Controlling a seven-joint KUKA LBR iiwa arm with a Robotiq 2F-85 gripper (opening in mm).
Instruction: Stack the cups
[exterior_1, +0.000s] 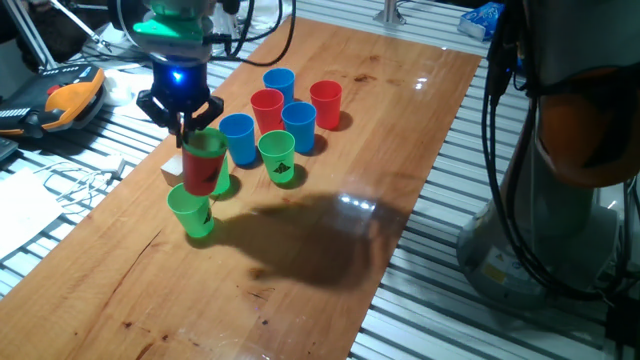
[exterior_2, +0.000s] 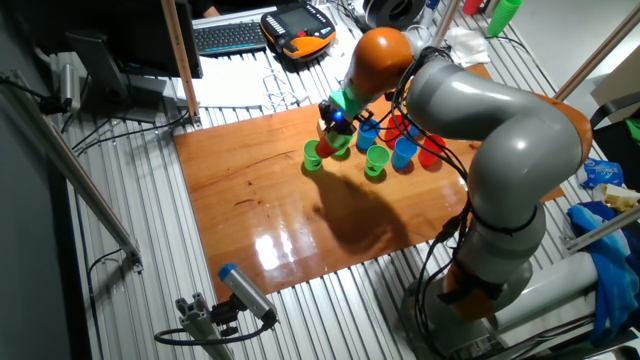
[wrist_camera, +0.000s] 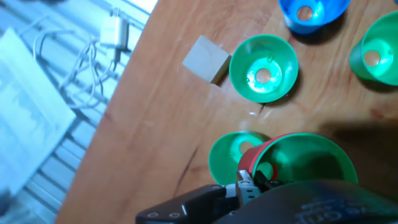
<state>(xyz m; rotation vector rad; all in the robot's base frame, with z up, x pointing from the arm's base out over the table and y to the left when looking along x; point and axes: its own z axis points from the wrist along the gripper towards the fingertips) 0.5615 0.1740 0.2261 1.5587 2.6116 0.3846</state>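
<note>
One red cup (exterior_1: 204, 165), a green cup nested in it, held off the table (exterior_1: 330, 220) by the gripper (exterior_1: 186, 128).
Fingers clamp the red cup's rim; in the hand view the green liner (wrist_camera: 305, 158) sits inside the red wall. Below it stand two green cups, one (exterior_1: 192, 213) near the table's edge, one (wrist_camera: 263, 68) just beside the wooden cube (wrist_camera: 206, 58). Further back: green (exterior_1: 279, 157), three blue (exterior_1: 238, 138) and two red (exterior_1: 326, 103) cups, clustered upright.
</note>
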